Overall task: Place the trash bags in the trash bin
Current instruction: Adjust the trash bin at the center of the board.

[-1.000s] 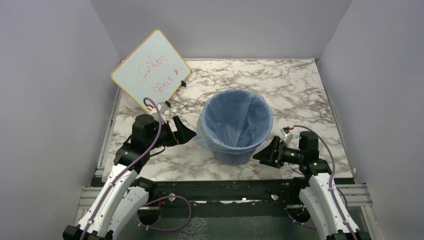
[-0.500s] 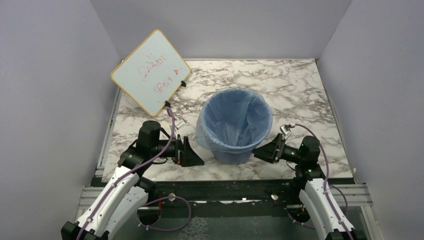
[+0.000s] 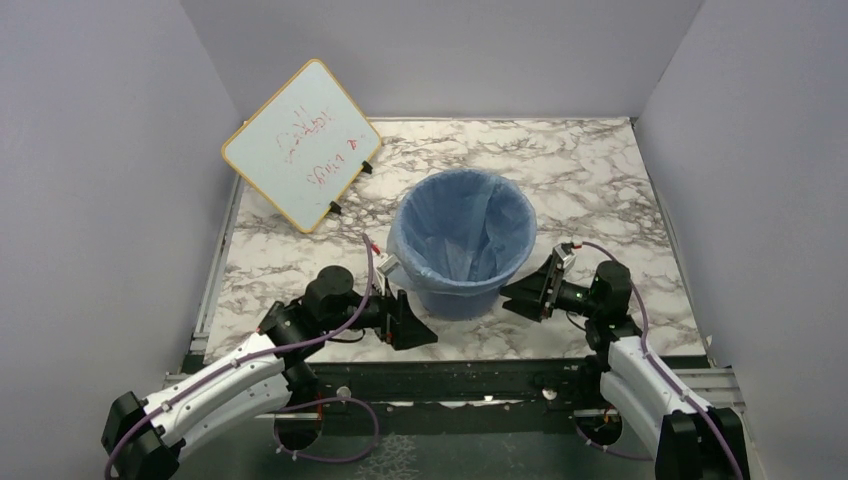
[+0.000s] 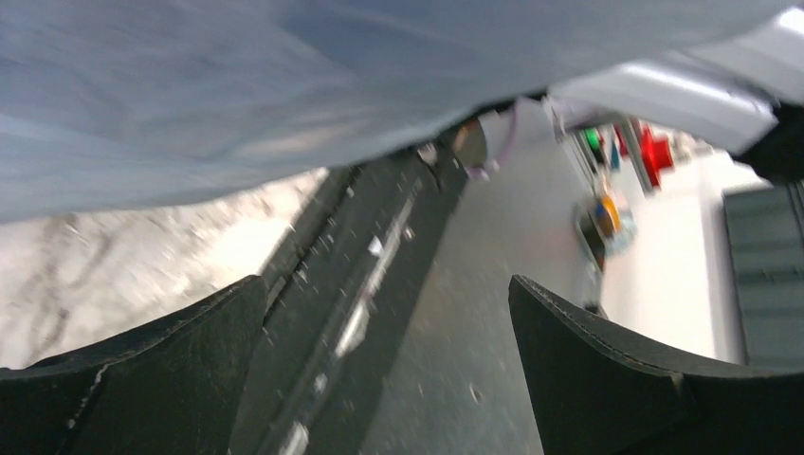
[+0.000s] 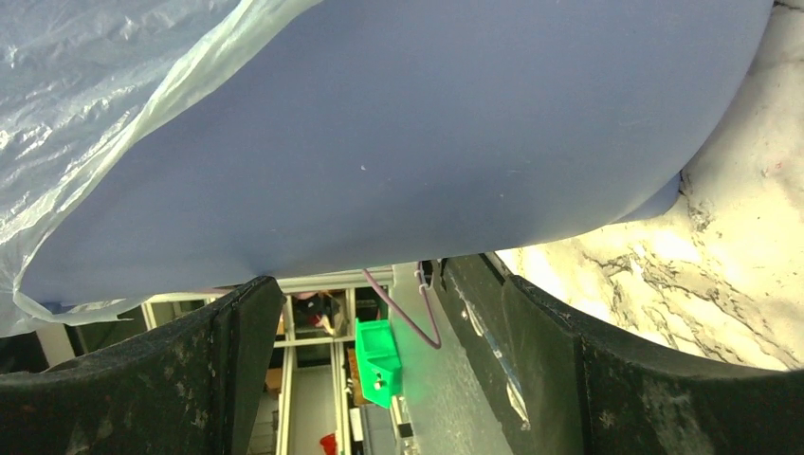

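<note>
The trash bin point(image 3: 455, 300), a round blue bucket, stands mid-table. The trash bag point(image 3: 460, 225), thin and light blue, lines its inside and folds over the rim. My left gripper point(image 3: 418, 322) is raised at the bin's near-left side, open and empty. In the blurred left wrist view the bag point(image 4: 190, 95) fills the top above the open gripper point(image 4: 389, 313). My right gripper point(image 3: 512, 297) is open beside the bin's right wall. In the right wrist view the bin wall point(image 5: 455, 142) and a flap of bag point(image 5: 95, 95) sit just above the empty gripper point(image 5: 379, 322).
A white board point(image 3: 300, 143) with red writing leans at the back left corner. Marble tabletop point(image 3: 600, 180) stretches behind and to the right of the bin. A dark metal rail point(image 3: 450, 375) runs along the near edge, close under both grippers.
My left arm swung across from the bin's left side to its near-left side by the table edge. The right gripper edged up along the bin's right side. The bin shifted slightly left.
</note>
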